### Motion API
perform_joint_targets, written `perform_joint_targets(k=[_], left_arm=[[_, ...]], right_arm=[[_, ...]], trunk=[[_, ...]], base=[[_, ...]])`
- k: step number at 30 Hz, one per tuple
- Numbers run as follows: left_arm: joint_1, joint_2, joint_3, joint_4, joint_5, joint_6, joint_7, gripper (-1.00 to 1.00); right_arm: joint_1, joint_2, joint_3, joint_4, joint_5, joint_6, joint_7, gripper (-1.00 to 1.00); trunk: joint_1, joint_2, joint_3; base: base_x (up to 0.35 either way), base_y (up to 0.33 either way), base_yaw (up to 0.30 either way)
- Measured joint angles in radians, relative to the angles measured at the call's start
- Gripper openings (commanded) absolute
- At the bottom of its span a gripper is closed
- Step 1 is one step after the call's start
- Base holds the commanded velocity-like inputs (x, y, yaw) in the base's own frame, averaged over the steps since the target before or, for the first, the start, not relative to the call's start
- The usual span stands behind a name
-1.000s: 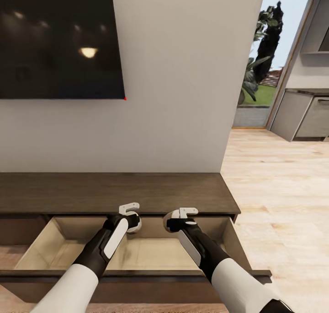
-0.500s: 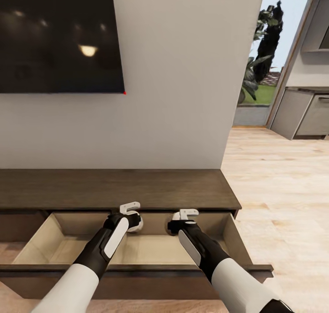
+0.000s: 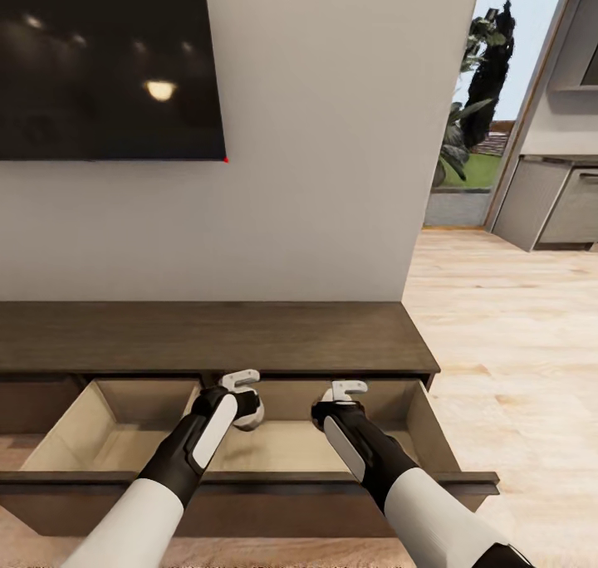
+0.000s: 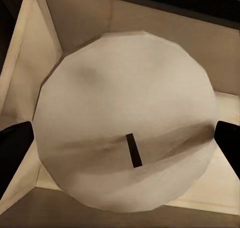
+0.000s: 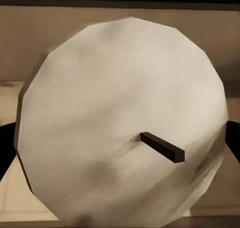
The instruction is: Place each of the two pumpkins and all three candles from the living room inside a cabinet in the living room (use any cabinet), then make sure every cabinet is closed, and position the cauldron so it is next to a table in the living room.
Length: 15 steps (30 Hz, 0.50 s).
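Since earlier frame: head camera tilted, TV edge higher, cabinet (image 3: 216, 340) top higher in view; both my arms sit slightly lower in open drawer (image 3: 124, 435). My left gripper (image 3: 247, 395) clamped on candle (image 4: 127, 138), pale round top, dark wick, fingers (image 4: 12, 148) at both sides. My right gripper (image 3: 340, 402) clamped on second candle (image 5: 122, 123). Both candles held over drawer's beige interior

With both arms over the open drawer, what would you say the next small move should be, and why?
Probably lower both a little and release. Each gripper, left and right, holds a candle between its fingers inside the cabinet's open drawer, seemingly above the pale floor.
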Motion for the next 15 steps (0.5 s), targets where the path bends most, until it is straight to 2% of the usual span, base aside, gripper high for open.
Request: perform_joint_targets(k=[15], left_arm=[[0.000, -0.002, 0.000, 0.005, -0.001, 0.001, 0.002, -1.00]], right_arm=[[0.000, 0.000, 0.000, -0.013, 0.000, 0.000, 0.000, -1.00]], trunk=[[0.057, -0.105, -0.047]], base=[[0.000, 0.000, 0.000]])
